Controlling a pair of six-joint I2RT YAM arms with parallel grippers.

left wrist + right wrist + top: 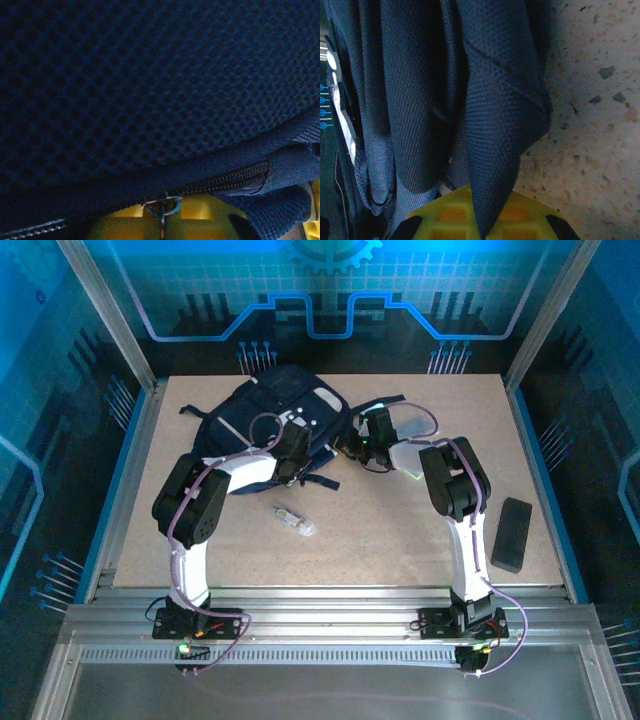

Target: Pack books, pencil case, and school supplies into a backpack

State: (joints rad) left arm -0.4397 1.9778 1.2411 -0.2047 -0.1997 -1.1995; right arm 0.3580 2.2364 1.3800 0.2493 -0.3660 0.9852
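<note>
Seen from high behind, looking down over the whole table [400,540]; from each wrist, pressed close against the backpack [280,405], common to all three views.

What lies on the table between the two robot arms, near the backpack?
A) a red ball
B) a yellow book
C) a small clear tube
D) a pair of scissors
C: a small clear tube with a whitish end lies on the table in front of the backpack.
</note>
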